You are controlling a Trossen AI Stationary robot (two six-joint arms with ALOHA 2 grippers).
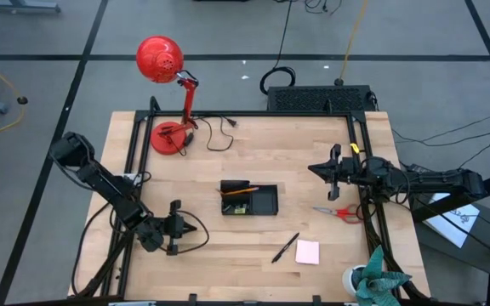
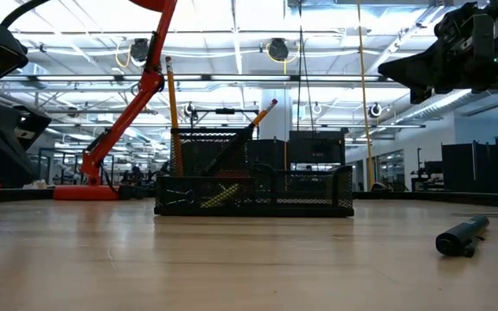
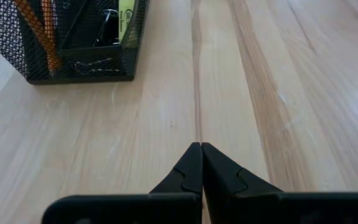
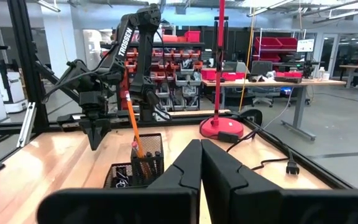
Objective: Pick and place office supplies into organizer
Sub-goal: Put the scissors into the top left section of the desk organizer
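Observation:
The organizer (image 1: 249, 198) is a black mesh tray at the table's middle. It holds two orange pencils (image 2: 173, 95) standing in its taller cell, small black clips (image 3: 107, 25) and a yellow piece (image 3: 127, 18). Red-handled scissors (image 1: 339, 212) lie flat to its right. A black pen (image 1: 285, 247) and a pink sticky-note pad (image 1: 307, 252) lie nearer the near edge. My left gripper (image 3: 201, 144) is shut, just above the wood, near-left of the organizer (image 3: 73, 37). My right gripper (image 4: 201, 142) is shut and raised, right of the organizer (image 4: 135, 168), beyond the scissors.
A red desk lamp (image 1: 168, 93) stands at the far left, its cord trailing across the wood. A black box with cables (image 1: 317, 98) sits beyond the far edge. A teal plant in a white pot (image 1: 377, 280) is at the near right corner. Bare wood lies between organizer and pen.

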